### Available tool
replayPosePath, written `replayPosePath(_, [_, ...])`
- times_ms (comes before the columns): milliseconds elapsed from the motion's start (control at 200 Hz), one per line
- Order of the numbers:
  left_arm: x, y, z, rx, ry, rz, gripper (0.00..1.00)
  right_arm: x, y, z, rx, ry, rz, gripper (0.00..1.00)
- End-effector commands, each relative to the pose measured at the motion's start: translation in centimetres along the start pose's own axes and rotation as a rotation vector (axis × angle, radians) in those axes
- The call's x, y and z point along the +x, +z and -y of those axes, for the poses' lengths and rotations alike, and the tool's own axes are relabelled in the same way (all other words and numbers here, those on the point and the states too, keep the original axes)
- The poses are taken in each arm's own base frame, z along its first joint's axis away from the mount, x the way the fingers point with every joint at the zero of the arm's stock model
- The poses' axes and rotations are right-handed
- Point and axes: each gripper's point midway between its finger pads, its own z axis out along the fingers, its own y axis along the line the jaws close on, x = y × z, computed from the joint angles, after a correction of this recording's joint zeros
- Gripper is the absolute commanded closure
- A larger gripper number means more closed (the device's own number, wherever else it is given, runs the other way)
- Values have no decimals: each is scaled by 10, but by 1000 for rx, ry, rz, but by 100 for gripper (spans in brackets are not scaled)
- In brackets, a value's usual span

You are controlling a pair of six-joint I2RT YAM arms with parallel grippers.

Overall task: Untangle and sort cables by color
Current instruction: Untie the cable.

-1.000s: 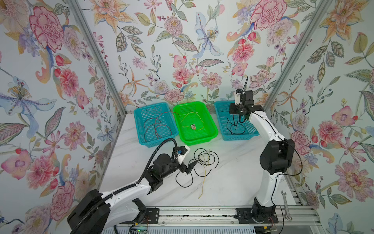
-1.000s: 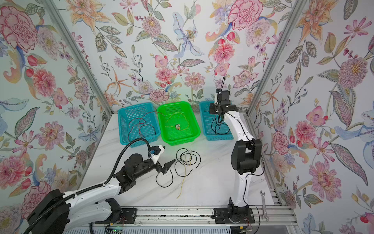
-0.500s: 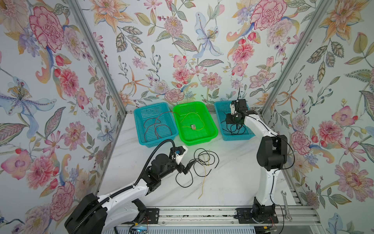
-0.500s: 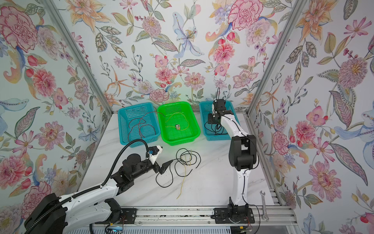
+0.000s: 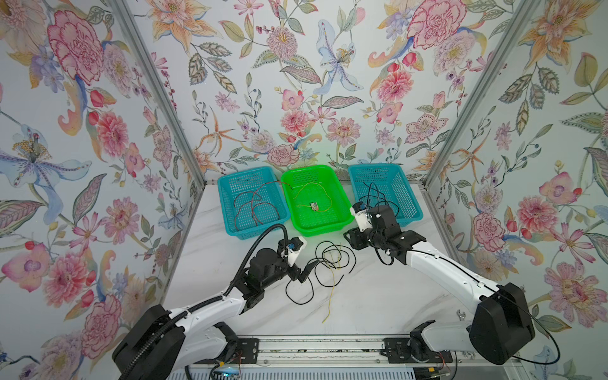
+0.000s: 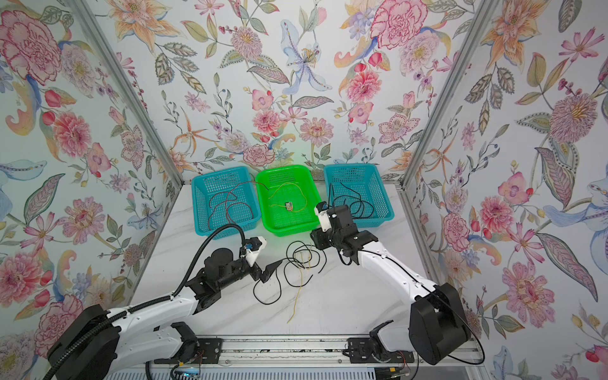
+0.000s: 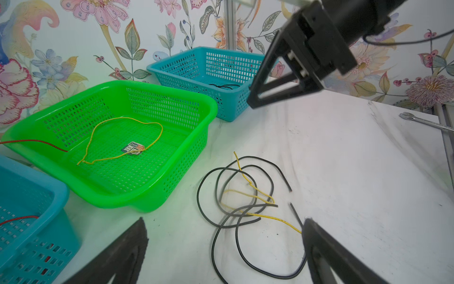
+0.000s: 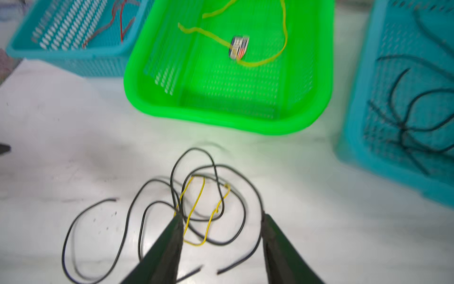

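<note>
Left pincer (image 7: 223, 218): jaws wide apart, empty, raised beside the black-and-yellow tangle (image 5: 332, 263) on the table (image 5: 388, 296). Right pincer (image 8: 222, 216): jaws apart, empty, above the same tangle. Red cables (image 5: 253, 207) in the left blue basket (image 5: 253, 235), a yellow cable (image 5: 312, 200) in the green basket (image 5: 316, 232), black cables (image 5: 378, 200) in the right blue basket (image 5: 415, 210).

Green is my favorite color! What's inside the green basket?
A yellow cable lies looped on the green basket's floor by a small printed tag, and a red cable's end pokes in over its rim. Whatever is under the tag is hidden.
</note>
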Motion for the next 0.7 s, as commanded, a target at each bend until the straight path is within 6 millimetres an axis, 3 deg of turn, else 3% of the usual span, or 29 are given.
replayPosePath(0, [-13, 4, -3, 5, 0, 44, 1, 6, 15, -4, 9, 21, 17, 47])
replayPosePath(110, [-12, 5, -2, 15, -14, 47, 1, 16, 35, 1, 30, 33, -22, 47])
replayPosePath(285, [-13, 2, -3, 3, -20, 47, 1, 15, 61, 5, 41, 47, -35, 49])
replayPosePath(496, [-13, -1, -5, -10, -19, 46, 1, 22, 86, 11, 65, 66, -64, 62])
replayPosePath(696, [-13, 1, -5, -7, -11, 38, 1, 18, 95, 13, 65, 75, -49, 73])
